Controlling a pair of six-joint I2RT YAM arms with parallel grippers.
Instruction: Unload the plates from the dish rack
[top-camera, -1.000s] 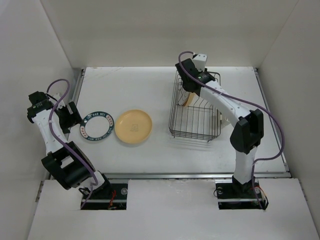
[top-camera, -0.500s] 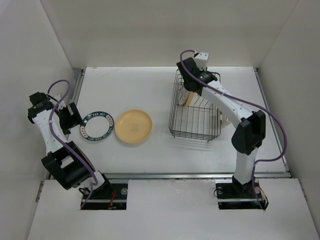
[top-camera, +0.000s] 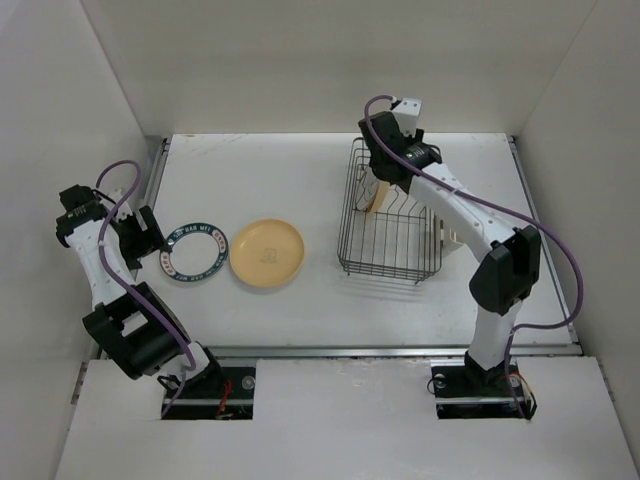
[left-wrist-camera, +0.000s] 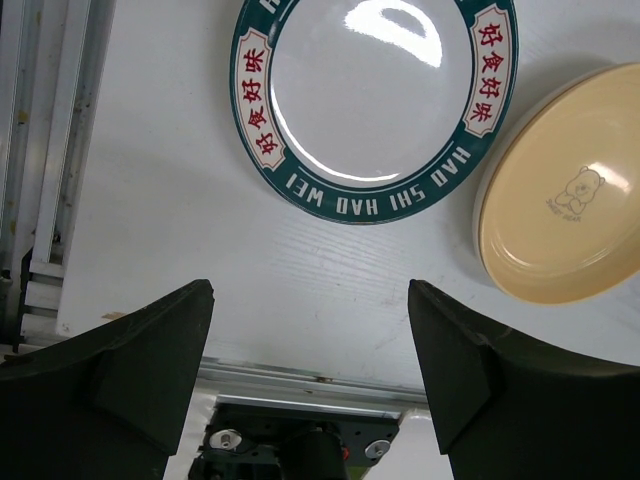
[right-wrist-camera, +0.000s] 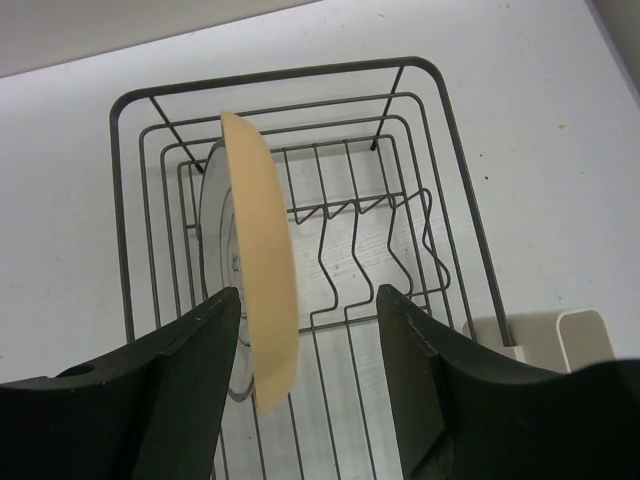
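Right wrist view, centre: my right gripper (right-wrist-camera: 305, 296) hangs spread above the upright cream round plate (right-wrist-camera: 260, 250) in the dark wire dish rack (right-wrist-camera: 300, 75); I should descend straight, straddling that 1 rim before pinching.

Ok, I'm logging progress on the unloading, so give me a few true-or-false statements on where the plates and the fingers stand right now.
1. The lettered plate and yellow plate lie flat on the table, left of the rack. True.
2. The rack is empty. False: a tan plate stands upright in it, with a white plate right behind.
3. The left fingers are shut on the lettered plate. False: they are open and hold nothing.
4. The right fingers are open, one on each side of the tan plate. True.
5. The yellow plate bears a small bear drawing. True.
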